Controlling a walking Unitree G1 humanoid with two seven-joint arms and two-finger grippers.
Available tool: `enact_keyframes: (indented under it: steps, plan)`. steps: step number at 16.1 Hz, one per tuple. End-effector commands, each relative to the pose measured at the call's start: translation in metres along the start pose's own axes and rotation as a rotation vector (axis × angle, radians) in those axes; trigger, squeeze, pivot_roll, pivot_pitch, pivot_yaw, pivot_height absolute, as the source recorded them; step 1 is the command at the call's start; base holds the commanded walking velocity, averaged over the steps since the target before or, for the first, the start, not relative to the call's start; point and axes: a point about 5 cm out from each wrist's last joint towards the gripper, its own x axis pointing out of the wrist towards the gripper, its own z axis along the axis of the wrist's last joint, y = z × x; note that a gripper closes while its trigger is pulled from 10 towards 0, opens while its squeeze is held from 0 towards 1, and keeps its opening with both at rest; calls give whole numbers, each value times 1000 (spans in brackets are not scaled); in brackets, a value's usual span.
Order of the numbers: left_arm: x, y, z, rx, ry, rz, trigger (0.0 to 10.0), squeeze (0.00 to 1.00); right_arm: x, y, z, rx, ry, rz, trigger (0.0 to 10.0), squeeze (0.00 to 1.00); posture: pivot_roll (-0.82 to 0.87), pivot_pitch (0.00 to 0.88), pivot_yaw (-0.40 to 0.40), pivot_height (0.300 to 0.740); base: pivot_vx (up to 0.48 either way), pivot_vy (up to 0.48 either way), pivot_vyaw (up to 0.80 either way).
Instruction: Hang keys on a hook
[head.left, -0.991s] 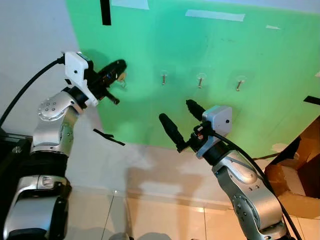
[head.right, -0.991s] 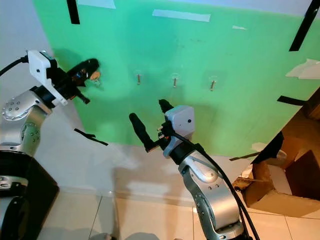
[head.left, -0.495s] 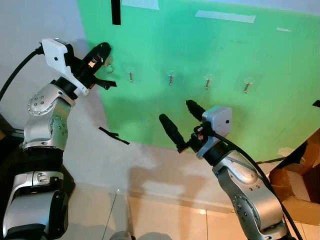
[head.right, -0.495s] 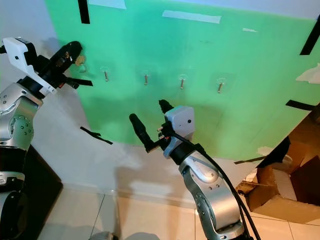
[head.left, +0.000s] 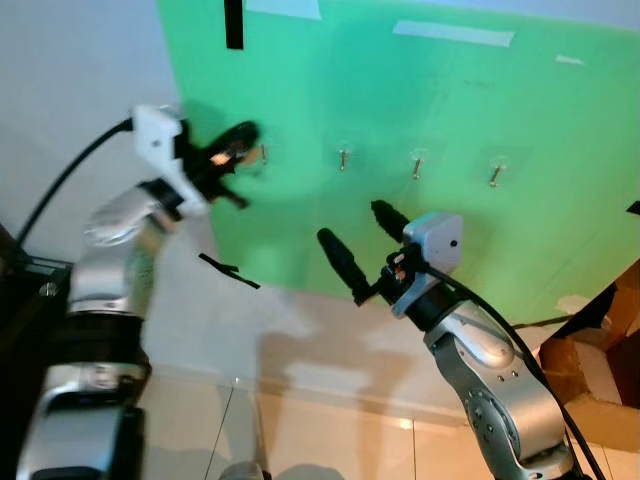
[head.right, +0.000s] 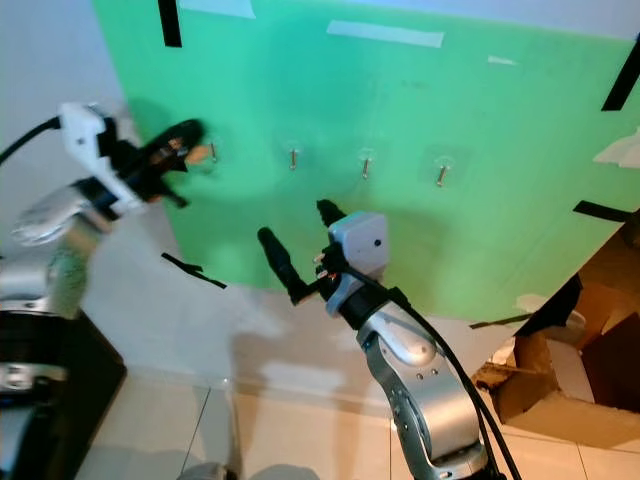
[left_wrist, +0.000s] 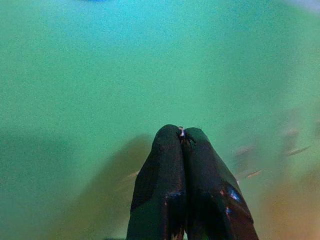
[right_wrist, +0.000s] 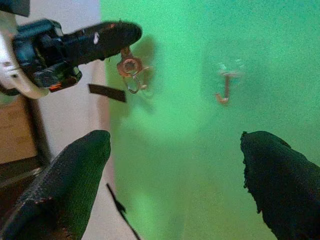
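Here my right gripper (head.left: 360, 245) idles low with jaws wide apart and empty, while farther up my left gripper (right_wrist: 112, 35) pinches the keys (right_wrist: 130, 67) tight just beside the leftmost hook (head.right: 212, 151). Only the fingertips hold them, so I judge a misjudged approach could knock the ring against the green board (head.left: 450, 110) and drop it.

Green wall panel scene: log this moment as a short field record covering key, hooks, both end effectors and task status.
key: small copper-coloured key on a wire ring, pinched at the tips of the left end effector
hooks: row of small metal hooks on the green wall panel; leftmost hook just beside the key
left end effector: shut on the key, raised at the panel's left edge
right end effector: open, empty, held lower in front of the panel
status: key not yet on a hook
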Motion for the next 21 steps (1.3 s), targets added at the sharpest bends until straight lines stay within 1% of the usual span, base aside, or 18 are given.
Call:
enact_keyframes:
  steps: [1, 2, 4, 5, 6, 8, 9, 11, 12, 14, 15, 16, 17, 19, 20, 21]
  plan:
    - [19, -19, 12, -35, -44, -122, 10000, 0, 2, -9, 4, -17, -18, -64, 10000, 0, 23, 0, -24, 740, 0, 0, 0]
    - [23, -23, 12, -43, -49, -141, 10000, 0, 2, -10, 4, -18, -21, -73, 10000, 0, 23, 0, -24, 740, 0, 0, 0]
    - [39, -30, 8, -64, -55, -187, 10000, 0, 3, -12, 7, -26, -33, -90, 10000, 0, 23, 0, -24, 740, 0, 0, 0]
    - [48, -31, 5, -95, -57, -195, 10000, 0, 3, -14, 9, -30, -41, -103, 10000, 0, 0, 0, -16, 740, 0, 0, 0]
    - [52, -32, 3, -109, -56, -198, 10000, 0, 2, -15, 10, -32, -43, -108, 10000, 0, -25, 0, -5, 740, 0, 0, 0]
    - [64, -31, -2, -170, -51, -205, 10000, 0, -4, -18, 13, -46, -43, -132, 10000, 0, -69, 0, 12, 740, 0, 0, 0]
    - [69, -31, -5, -177, -42, -207, 10000, 0, -7, -19, 13, -51, -39, -141, 10000, 0, -76, 0, 15, 740, 0, 0, 0]
    - [77, -35, -12, -155, -19, -227, 10000, 0, -12, -18, 14, -60, -33, -151, 10000, 0, -109, 0, 31, 740, 0, 0, 0]
    - [82, -39, -14, -156, -14, -239, 10000, 0, -12, -18, 15, -64, -32, -154, 10000, 0, -118, 0, 36, 740, 0, 0, 0]
    - [86, -45, -17, -130, -6, -267, 10000, 0, -14, -16, 15, -67, -32, -160, 10000, 0, -142, 0, 48, 740, 0, 0, 0]
    - [91, -53, -21, -19, 12, -295, 10000, 0, -16, -15, 16, -72, -28, -164, 10000, 0, -146, 0, 49, 740, 0, 0, 0]
    - [92, -54, -22, 2, 14, -301, 10000, 0, -16, -15, 16, -73, -27, -164, 10000, 0, -146, 0, 49, 740, 0, 0, 0]
    - [93, -55, -20, 107, 9, -283, 10000, 0, -17, -14, 15, -74, -22, -161, 10000, 0, -137, 0, 42, 740, 0, 0, 0]
    - [88, -52, -16, 283, -8, -256, 10000, 0, -16, -12, 14, -77, -18, -149, 10000, 0, -132, 0, 37, 740, 0, 0, 0]
    - [85, -52, -14, 328, -28, -257, 10000, 0, -16, -12, 14, -76, -18, -146, 10000, 0, -131, 0, 34, 740, 0, 0, 0]
    - [82, -52, -13, 352, -49, -256, 10000, 0, -16, -11, 14, -75, -19, -144, 10000, 0, -124, 0, 30, 740, 0, 0, 0]
